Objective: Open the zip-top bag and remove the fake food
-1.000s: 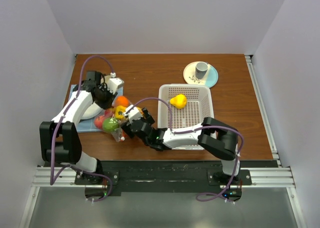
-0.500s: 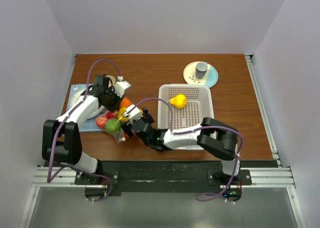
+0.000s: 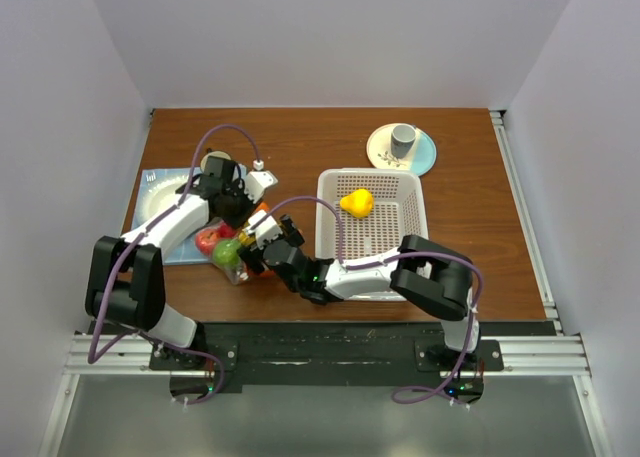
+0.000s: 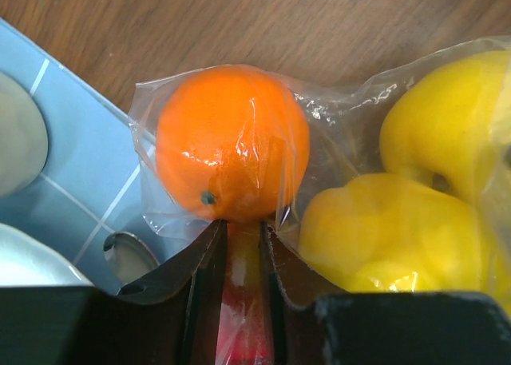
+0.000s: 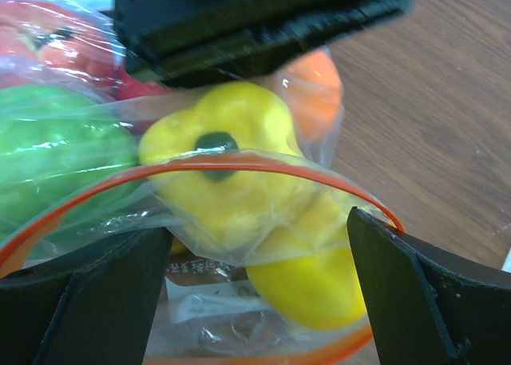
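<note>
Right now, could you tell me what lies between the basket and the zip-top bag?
In the top view, the right gripper, jaws open toward the zip-top bag.

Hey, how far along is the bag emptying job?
Done: the zip-top bag gapes open, and one yellow fruit lies in the white basket. In hand: left gripper empty over the bag, right gripper open at a yellow pepper. Remaining: orange, green fruit, red fruit inside.

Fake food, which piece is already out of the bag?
The yellow one lying alone in the white basket; every other piece is inside the bag.
</note>
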### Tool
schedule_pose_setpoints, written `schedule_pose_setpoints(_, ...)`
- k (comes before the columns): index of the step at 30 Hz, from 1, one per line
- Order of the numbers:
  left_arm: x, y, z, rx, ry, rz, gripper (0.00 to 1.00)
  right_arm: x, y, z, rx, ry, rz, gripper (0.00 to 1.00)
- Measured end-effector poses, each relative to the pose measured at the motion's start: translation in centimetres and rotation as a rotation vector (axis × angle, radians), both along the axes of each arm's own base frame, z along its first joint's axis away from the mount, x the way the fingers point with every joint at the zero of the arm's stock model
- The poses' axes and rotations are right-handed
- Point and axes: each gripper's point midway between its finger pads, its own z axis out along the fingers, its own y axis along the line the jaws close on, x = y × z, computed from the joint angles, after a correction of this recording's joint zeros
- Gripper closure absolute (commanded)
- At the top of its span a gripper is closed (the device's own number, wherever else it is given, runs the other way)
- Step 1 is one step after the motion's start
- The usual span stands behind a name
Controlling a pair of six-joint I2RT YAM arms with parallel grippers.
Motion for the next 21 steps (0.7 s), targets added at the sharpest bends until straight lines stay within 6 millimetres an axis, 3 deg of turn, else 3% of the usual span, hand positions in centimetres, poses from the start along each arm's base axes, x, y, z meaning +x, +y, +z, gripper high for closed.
schedule_pose_setpoints(9,-0.9,-1.4,-0.2,0.018,0.017,-0.088,0.74,0.2,1.6,-1.1,-0.021,0.000,0.034,0.09)
schedule_pose_setpoints(12,-1.0,-1.5,-0.2,0.023,0.020,-0.103,0.75,0.2,1.7,-1.3,-0.024,0.004,0.036,0.23)
schedule_pose_setpoints(16,-1.3,-1.7,-0.3,0.022,0.025,-0.117,0.77,-0.2,2.1,-1.4,-0.012,0.021,0.058,0.57)
schedule_pose_setpoints(18,-1.5,-1.9,-0.4,0.022,0.026,-0.123,0.78,-0.5,1.7,-1.4,-0.008,0.034,0.062,0.64)
schedule_pose_setpoints(21,-2.3,-2.5,-0.7,0.001,0.045,-0.145,0.78,-1.4,0.3,-0.8,0.000,0.077,0.075,0.64)
